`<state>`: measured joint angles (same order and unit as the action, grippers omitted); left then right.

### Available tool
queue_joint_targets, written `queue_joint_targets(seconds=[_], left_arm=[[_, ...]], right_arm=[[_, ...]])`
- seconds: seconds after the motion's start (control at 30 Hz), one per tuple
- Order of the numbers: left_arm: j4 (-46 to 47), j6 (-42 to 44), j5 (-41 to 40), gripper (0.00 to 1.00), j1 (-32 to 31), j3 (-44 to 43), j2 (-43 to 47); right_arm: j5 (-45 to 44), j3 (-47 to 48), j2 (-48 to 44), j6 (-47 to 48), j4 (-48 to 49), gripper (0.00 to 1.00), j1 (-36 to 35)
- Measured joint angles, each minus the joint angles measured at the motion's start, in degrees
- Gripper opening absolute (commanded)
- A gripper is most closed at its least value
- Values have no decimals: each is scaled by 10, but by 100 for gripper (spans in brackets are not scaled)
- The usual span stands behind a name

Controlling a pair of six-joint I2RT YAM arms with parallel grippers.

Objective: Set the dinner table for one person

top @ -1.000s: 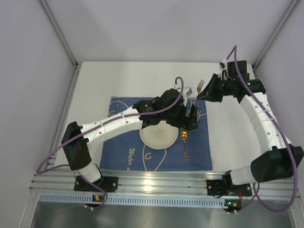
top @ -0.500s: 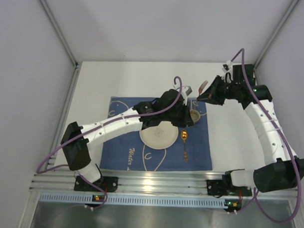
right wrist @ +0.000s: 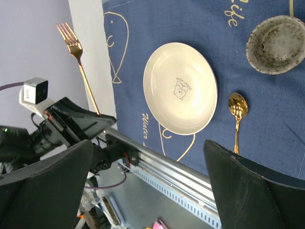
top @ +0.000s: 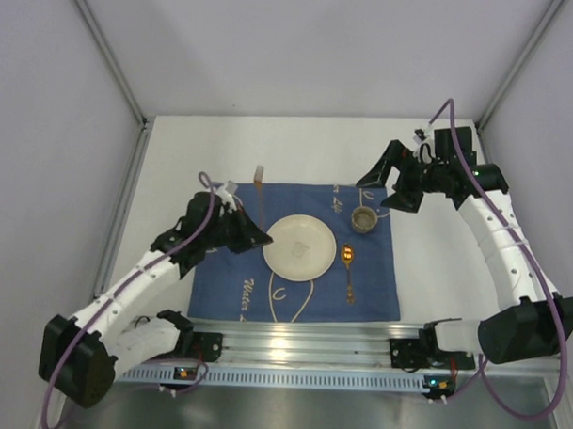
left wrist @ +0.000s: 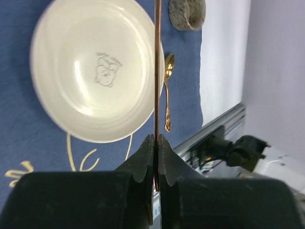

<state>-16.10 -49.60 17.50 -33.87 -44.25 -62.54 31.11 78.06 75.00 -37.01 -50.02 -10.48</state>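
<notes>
Over the cloth, well back from the ribbed rail, the left gripper has its fingers pinched tight on the handle of a copper fork. The shaft runs straight out ahead of the fingertips, tines at the far end. Just off those fingertips, out towards the other arm, sits the cream plate on the blue cloth. The gold spoon lies on the plate's other side. Further out, the speckled cup sits just below the right gripper, whose jaws are spread wide and hold nothing. The dinner table lies under both sets of fingers, bare and white beyond the cloth. This looks like the fork-placing step. Next call: lower it flat onto the cloth beside the plate, opposite the spoon, then let go.
</notes>
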Motion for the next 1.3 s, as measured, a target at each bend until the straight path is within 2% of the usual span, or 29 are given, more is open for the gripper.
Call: queue_joint_targets(seconds=[0.13, 0.27, 0.4, 0.63, 1.1, 1.17, 1.27, 1.3], left_arm=[[15, -28, 104, 0, 161, 113, 94], [33, -43, 201, 0, 238, 185, 97], [64, -64, 268, 0, 253, 236, 83], [98, -69, 333, 0, 280, 258, 16], [9, 72, 369, 0, 301, 221, -122], [4, 87, 371, 4, 302, 218, -136], [-7, 97, 364, 20, 302, 214, -137], [-18, 95, 353, 33, 303, 212, -137]], right_arm=[[0, 0, 0, 5, 0, 100, 0], [1, 0, 0, 8, 0, 100, 0], [1, -1, 0, 10, -1, 100, 0], [2, -19, -5, 14, -2, 100, 0], [0, -54, -33, 22, -4, 100, 0], [0, -57, -33, 24, -3, 100, 0], [-2, -63, -34, 25, -4, 100, 0], [-2, -65, -34, 26, -4, 100, 0]])
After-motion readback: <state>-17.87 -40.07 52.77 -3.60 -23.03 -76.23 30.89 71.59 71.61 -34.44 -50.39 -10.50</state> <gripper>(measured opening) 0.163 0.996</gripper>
